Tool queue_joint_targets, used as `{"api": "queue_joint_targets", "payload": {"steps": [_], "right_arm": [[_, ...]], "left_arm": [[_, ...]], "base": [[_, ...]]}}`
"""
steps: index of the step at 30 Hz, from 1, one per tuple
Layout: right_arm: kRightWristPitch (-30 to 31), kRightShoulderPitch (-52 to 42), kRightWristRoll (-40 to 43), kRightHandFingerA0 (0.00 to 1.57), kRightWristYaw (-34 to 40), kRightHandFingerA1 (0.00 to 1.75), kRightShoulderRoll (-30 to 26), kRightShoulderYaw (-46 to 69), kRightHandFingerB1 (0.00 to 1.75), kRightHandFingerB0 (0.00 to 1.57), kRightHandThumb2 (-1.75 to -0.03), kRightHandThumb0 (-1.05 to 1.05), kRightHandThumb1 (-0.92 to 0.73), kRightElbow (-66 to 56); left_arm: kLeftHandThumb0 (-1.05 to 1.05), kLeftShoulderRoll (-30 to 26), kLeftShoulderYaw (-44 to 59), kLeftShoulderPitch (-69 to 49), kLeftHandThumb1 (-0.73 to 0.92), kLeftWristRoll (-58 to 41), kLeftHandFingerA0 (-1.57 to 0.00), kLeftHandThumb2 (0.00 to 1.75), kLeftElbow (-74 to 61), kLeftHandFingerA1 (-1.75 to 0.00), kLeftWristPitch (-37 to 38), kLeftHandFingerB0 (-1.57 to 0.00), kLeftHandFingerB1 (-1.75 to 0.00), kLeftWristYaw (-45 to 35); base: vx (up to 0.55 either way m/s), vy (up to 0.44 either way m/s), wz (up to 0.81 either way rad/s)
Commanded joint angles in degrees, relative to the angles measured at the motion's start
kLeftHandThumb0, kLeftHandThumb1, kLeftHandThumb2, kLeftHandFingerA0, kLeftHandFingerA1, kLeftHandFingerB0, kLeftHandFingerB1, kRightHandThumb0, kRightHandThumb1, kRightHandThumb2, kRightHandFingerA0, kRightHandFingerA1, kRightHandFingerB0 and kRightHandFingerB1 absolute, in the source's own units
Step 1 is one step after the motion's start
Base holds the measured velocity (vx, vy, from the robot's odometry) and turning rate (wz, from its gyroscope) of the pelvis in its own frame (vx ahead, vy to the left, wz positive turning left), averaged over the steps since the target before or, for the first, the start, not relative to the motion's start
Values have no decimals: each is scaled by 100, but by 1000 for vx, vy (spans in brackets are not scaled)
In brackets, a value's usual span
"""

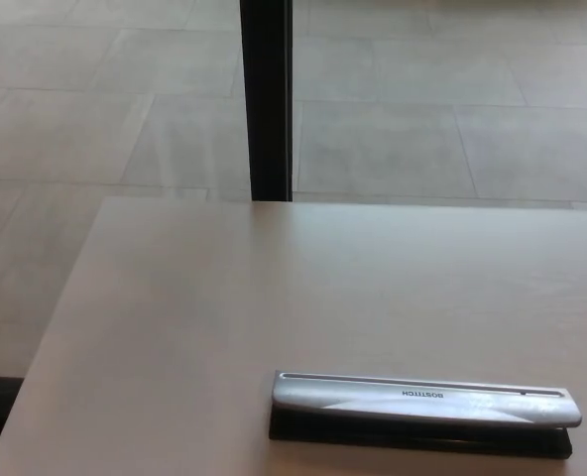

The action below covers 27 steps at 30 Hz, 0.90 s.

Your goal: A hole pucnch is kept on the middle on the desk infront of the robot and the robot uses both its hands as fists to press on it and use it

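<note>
You see the hole punch (424,413) at lower right: long silver lever (lettering upside down), black base; neither hand shows.

A pale desk (224,297) fills the lower part of the view, its far edge running across the middle and its left edge slanting down toward the near left corner. One thing lies on it: a long silver punch (424,409) on a black base, lengthwise along the near edge, right of centre, well apart from the left and far edges
</note>
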<state>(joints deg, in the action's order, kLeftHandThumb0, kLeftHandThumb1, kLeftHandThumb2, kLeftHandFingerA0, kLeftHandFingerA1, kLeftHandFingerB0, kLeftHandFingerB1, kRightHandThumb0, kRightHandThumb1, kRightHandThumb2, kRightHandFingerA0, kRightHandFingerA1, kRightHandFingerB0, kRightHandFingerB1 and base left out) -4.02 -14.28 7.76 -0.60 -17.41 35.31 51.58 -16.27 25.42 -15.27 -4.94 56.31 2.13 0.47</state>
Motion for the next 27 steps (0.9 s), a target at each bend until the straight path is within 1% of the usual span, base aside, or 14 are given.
{"api": "queue_joint_targets", "payload": {"steps": [1,3,5,7,8,12,16,19,21,22,24,25,26,27], "right_arm": [[297,831,1786,76,-79,85,-683,1547,61,15,-72,-64,-66,3],[337,1191,1851,95,154,87,-851,1747,63,33,-92,-49,-55,-190],[505,1539,1893,109,319,124,-1103,1892,74,81,-132,-37,-39,-728],[561,1614,1927,109,307,124,-1116,1993,74,81,-132,-37,-39,-945],[769,1886,2273,128,168,153,-1215,2167,90,108,-141,-42,-20,-1492],[1365,2628,2884,129,278,165,-1340,2134,121,111,-117,-51,-29,-3285],[1512,2871,3146,144,199,145,-1217,2011,113,111,-110,-51,-28,-3969],[1881,2946,3648,126,456,148,-836,1445,100,113,-105,-53,-21,-5534],[1905,2857,3718,122,412,150,-604,1069,94,110,-98,-46,-28,-6147],[1937,2831,3708,121,552,153,-373,776,97,109,-99,-43,-28,-6539],[2058,2637,3439,107,750,174,6,72,115,88,-105,-31,-47,-7277],[2035,2527,3338,128,613,140,174,-278,107,85,-112,-37,-55,-7491],[2021,2467,3184,107,562,175,360,-584,128,79,-107,-27,-61,-7625],[2046,2461,3163,107,564,175,385,-603,128,79,-107,-27,-61,-7655]], "left_arm": [[-45,-295,1076,678,63,-947,-100,63,-466,-69,105,-72,-57,811],[-39,-385,1287,1076,63,-1083,-105,71,-814,-77,73,-80,-59,832],[-46,-404,1416,1432,62,-1228,-119,76,-1763,-146,-15,-98,-75,733],[-46,-390,1479,1508,62,-1244,-119,76,-2027,-146,-59,-98,-75,639],[-52,-346,1537,1836,69,-1502,-115,65,-2759,-163,-163,-94,-111,540],[-18,-17,1127,2715,79,-1772,-77,66,-5556,-170,-1268,-65,-123,1208],[-13,163,901,3026,82,-1843,-74,68,-6244,-173,-1396,-65,-117,1205],[-20,544,241,3348,77,-1965,-77,78,-7405,-175,-1674,-66,-121,1312],[-14,689,-121,3504,64,-1794,-111,98,-7751,-174,-1800,-69,-122,1268],[-17,833,-354,3587,67,-1706,-88,101,-7852,-175,-1775,-69,-129,1195],[-14,1247,-868,3650,69,-1553,-86,105,-7944,-175,-1658,-66,-149,1068],[-17,1412,-1146,3607,69,-1431,-86,103,-7922,-175,-1536,-66,-151,893],[-18,1592,-1356,3577,67,-1455,-88,106,-7865,-175,-1477,-75,-147,756],[-18,1626,-1371,3562,67,-1449,-88,106,-7880,-175,-1488,-75,-147,748]], "base": [[0,0,0],[0,0,0],[0,0,0],[0,0,0],[0,0,0],[0,0,0],[0,0,0],[0,0,0],[0,0,0],[0,0,0],[0,0,0],[0,0,0],[0,0,0],[0,0,0]]}}
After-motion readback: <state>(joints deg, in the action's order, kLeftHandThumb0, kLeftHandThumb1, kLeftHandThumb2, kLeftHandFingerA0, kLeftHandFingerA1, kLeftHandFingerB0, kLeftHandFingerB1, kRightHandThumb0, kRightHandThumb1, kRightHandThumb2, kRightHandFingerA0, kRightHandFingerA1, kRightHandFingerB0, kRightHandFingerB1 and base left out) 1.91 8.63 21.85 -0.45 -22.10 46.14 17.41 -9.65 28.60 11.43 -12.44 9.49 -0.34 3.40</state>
